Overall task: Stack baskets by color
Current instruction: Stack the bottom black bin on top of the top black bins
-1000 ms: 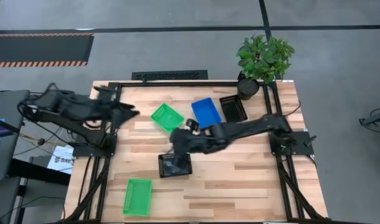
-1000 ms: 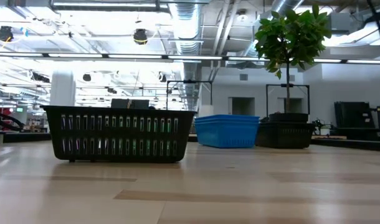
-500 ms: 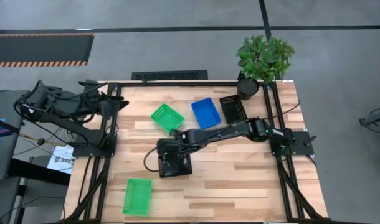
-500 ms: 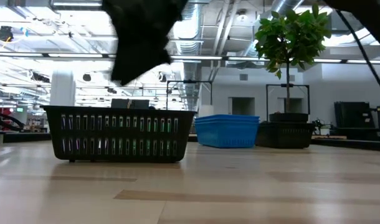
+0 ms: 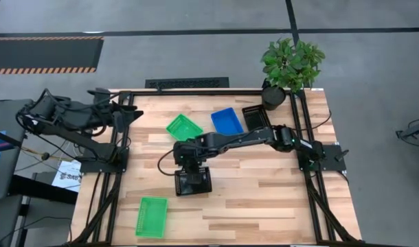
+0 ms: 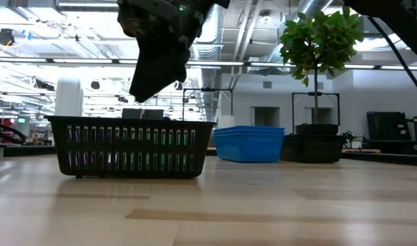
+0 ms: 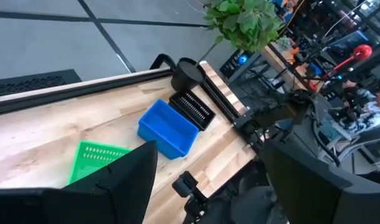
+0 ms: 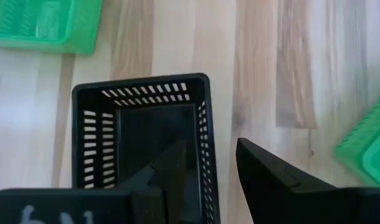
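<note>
The right gripper [image 5: 189, 163] hangs just above the black basket [image 5: 193, 182] in the middle of the table [image 5: 264, 199], over its far rim; its jaws stand apart and hold nothing, and the wrist view shows one finger [image 8: 274, 171] outside the basket's side wall and the other over the inside, so the wall lies between them; a straight drop and a squeeze would, I judge, take that wall. The basket's long axis runs roughly toward and away from the right gripper. Taking this basket as the mark: a green basket [image 5: 184, 129] lies beyond it, a blue basket [image 5: 227, 123] and a second black basket [image 5: 256, 119] farther off toward the potted plant [image 5: 289, 65], another green basket [image 5: 152, 216] nearer the front edge. The left gripper [image 5: 130, 115] waits well away at the table's left rim, jaws wide and empty; the right arm is plainly the nearer.
</note>
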